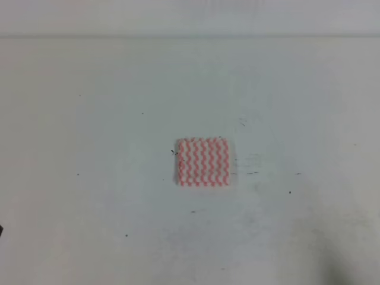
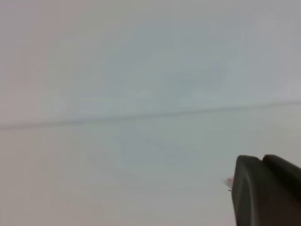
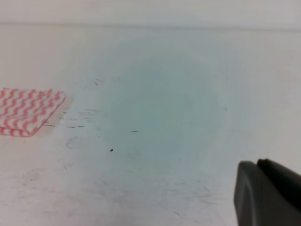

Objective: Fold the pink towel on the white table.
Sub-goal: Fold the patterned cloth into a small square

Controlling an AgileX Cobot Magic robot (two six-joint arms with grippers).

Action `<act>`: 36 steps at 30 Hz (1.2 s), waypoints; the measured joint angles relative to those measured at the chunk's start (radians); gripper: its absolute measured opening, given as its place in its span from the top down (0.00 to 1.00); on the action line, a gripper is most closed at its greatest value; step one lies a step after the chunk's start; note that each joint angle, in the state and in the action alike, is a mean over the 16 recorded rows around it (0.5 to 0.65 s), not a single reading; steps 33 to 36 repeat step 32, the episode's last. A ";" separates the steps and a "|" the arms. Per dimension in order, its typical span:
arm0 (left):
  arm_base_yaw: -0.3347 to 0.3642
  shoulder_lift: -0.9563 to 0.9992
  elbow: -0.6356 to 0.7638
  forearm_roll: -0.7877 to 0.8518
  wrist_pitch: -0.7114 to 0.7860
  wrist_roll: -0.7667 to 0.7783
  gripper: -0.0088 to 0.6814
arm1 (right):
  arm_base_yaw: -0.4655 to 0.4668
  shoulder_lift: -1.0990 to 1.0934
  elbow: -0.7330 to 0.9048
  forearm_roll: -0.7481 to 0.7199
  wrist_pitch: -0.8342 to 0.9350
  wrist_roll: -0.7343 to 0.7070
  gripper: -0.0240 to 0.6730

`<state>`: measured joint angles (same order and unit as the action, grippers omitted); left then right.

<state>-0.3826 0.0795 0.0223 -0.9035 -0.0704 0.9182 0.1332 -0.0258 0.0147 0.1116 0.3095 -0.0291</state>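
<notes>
Closest to the cameras, each wrist view has just a dark chunk of gripper poking in at the bottom right corner: the left gripper and the right gripper. Only that one blurry dark block shows in each, so I honestly can't tell whether either one is spread apart or closed up, and neither is touching anything. Neither gripper shows in the high view. Further out, the pink towel sits flat on the white table, a bit right of the middle in the high view. It looks like a compact, nearly square pad, so there's no real long axis to speak of; its edges run roughly parallel to the table's far edge, and the pink-red and white wavy stripes run near to far. In the right wrist view it's over at the left edge of the picture, well apart from the gripper, seen corner-on with stacked layers showing along the near edge. There are small dark specks and scuff marks just to the right of the towel. No labels or writing on anything that I can read.
</notes>
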 joint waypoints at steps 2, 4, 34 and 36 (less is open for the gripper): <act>0.037 0.000 0.000 0.134 0.026 -0.131 0.99 | 0.000 0.002 -0.001 0.000 0.000 0.000 0.99; 0.076 -0.001 0.000 0.275 0.054 -0.268 0.99 | 0.000 0.003 -0.003 0.001 0.000 0.000 0.99; 0.263 -0.104 -0.003 0.773 0.369 -0.764 0.99 | 0.000 0.002 -0.003 0.003 -0.001 0.001 0.99; 0.263 -0.104 -0.003 0.773 0.369 -0.764 0.99 | 0.000 0.002 -0.003 0.003 -0.001 0.001 0.99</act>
